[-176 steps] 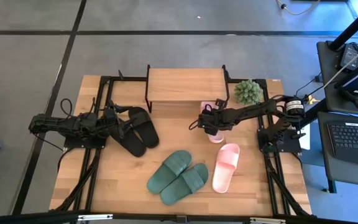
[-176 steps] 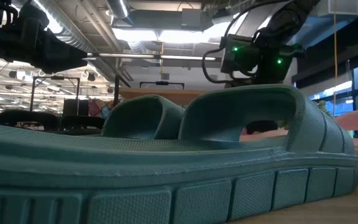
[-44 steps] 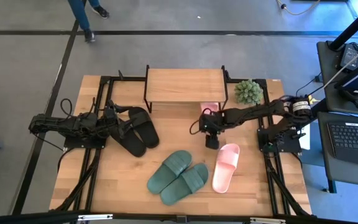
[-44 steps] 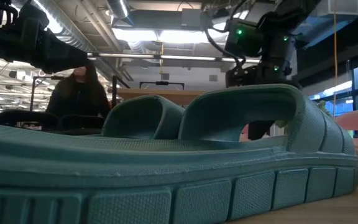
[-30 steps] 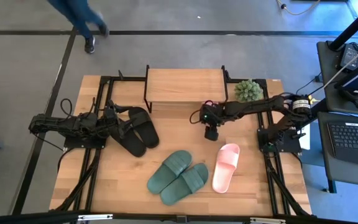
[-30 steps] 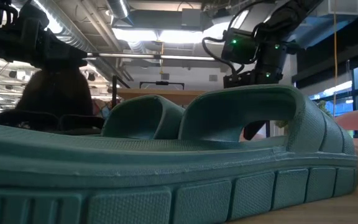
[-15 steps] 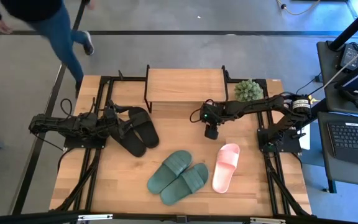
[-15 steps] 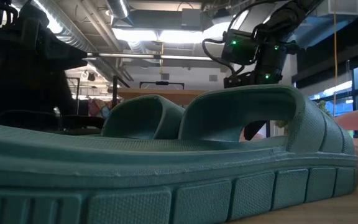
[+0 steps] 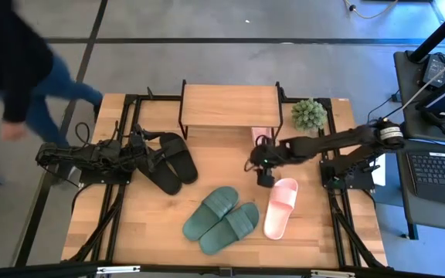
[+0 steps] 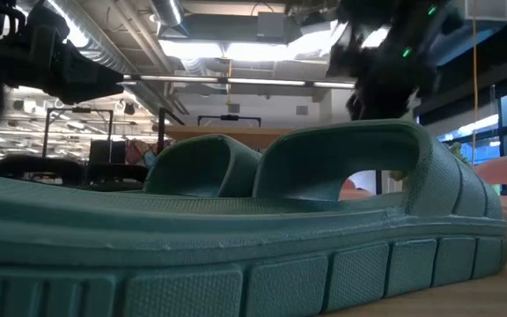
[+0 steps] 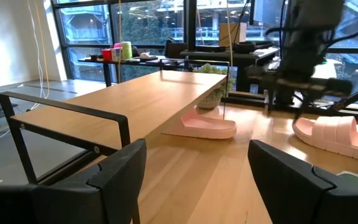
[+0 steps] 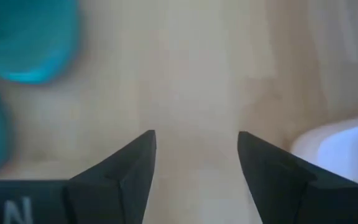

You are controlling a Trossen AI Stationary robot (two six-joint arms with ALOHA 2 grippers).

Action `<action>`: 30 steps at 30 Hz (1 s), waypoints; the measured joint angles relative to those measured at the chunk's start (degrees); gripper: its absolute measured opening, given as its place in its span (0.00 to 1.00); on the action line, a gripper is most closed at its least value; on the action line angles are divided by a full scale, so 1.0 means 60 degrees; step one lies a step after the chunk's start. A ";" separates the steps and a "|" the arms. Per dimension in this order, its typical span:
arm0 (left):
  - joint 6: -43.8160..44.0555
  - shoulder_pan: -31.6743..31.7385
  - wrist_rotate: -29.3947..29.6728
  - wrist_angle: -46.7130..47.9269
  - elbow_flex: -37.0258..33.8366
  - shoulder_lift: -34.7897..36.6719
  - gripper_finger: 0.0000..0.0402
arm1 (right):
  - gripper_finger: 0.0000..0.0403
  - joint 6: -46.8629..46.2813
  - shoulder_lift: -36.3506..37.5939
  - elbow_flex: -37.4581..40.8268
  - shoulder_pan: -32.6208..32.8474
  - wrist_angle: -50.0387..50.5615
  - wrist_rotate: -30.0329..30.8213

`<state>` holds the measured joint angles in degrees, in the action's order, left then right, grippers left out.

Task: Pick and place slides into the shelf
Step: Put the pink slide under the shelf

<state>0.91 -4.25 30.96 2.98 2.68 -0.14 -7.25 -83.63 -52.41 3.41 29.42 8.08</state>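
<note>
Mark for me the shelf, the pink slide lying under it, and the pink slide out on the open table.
shelf (image 9: pixel 229 106): high view, middle of its wooden top board.
pink slide under the shelf (image 11: pixel 207 126): left wrist view, its footbed.
pink slide on the open table (image 9: pixel 282 205): high view, near its strap.

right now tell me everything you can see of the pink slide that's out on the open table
The pink slide is a light pink rubber sandal with an open toe and one wide strap across it. It lies flat, sole down, on the wooden table, pointing away from the front edge and leaning a little to the right. The green pair lies just to its left, apart from it. The right gripper hovers by its far end, jaws open and holding nothing.
</note>
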 joint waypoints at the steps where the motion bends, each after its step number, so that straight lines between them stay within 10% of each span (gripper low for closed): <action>1: 0.0000 0.0003 0.0000 0.0000 0.0000 0.0000 0.68 | 0.57 -0.0198 0.0170 -0.0001 0.0245 0.0021 0.0000; 17: -0.0004 0.0004 0.0000 0.0000 0.0001 0.0000 0.68 | 0.57 -0.5841 0.0780 0.0001 0.4846 0.2476 -0.0095; 30: -0.0007 0.0004 0.0004 -0.0002 0.0002 -0.0002 0.68 | 0.57 -0.7249 -0.0529 -0.0003 0.5918 0.2584 0.1041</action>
<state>0.86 -4.23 30.98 2.97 2.69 -0.15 -50.74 -86.80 -52.42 38.92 44.93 14.32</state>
